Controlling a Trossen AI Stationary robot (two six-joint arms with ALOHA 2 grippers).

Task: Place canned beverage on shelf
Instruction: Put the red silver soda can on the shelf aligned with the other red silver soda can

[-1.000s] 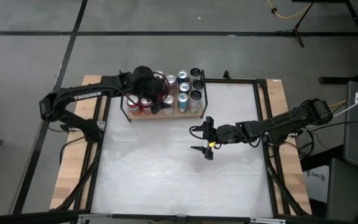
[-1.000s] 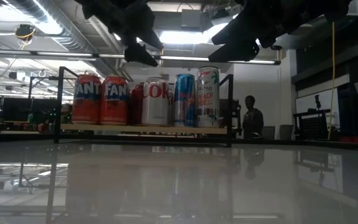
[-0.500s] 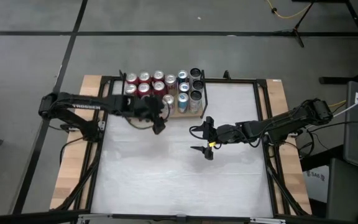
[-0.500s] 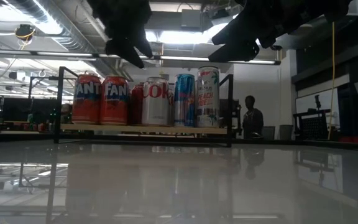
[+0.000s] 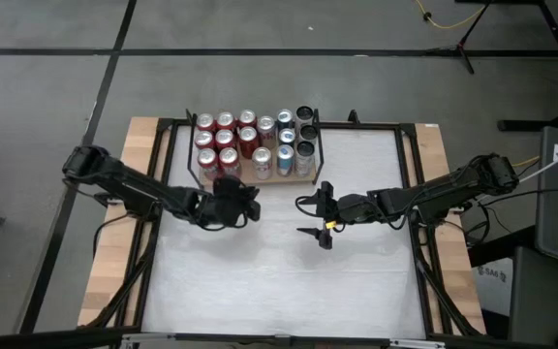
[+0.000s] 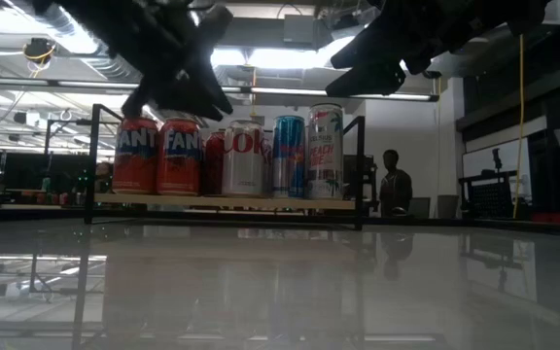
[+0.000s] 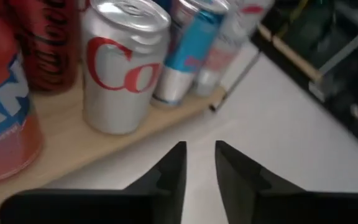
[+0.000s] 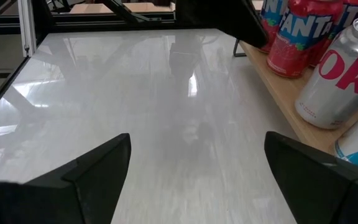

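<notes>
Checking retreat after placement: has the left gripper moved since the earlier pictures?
Yes. In the high view the left gripper was over the cans on the shelf; it has pulled back off it toward the table's near side, over the bare tabletop.

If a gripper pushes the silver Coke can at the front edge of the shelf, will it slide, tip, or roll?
The silver Coke can stands upright on the wooden shelf, so a low push would probably slide it. A push near its top could tip it, since it is tall for its base. Once on its side, the round body would likely roll. It probably dents easily.
</notes>
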